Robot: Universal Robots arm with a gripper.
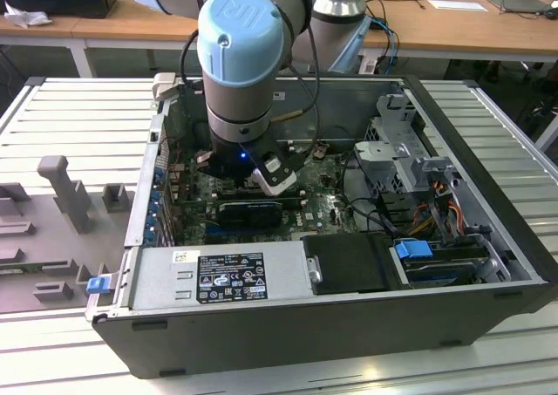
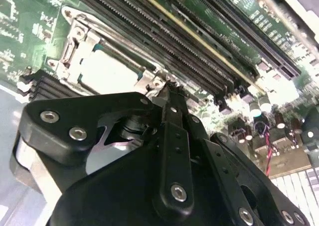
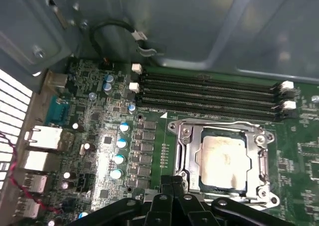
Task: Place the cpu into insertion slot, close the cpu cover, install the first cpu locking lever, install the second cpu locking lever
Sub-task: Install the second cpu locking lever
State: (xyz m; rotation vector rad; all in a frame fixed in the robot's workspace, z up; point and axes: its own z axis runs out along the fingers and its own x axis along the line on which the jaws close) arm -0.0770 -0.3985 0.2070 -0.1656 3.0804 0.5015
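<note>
1. An open computer case (image 1: 488, 264) is lying on a slatted metal table (image 1: 488, 116), with desks behind it.
2. The chip (image 3: 223, 156) is already sitting in the socket (image 3: 264, 158), with the cover (image 3: 192, 136) lying down around it.
3. The gripper (image 3: 172, 182) is hovering just beside the socket's edge, fingers pinched together and holding nothing.
4. Looks like it's working on the locking levers now, so the next move needs careful aim at thin wire.

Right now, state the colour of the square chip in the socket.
Pale silvery-beige chip, clearest in the first wrist view.
</note>
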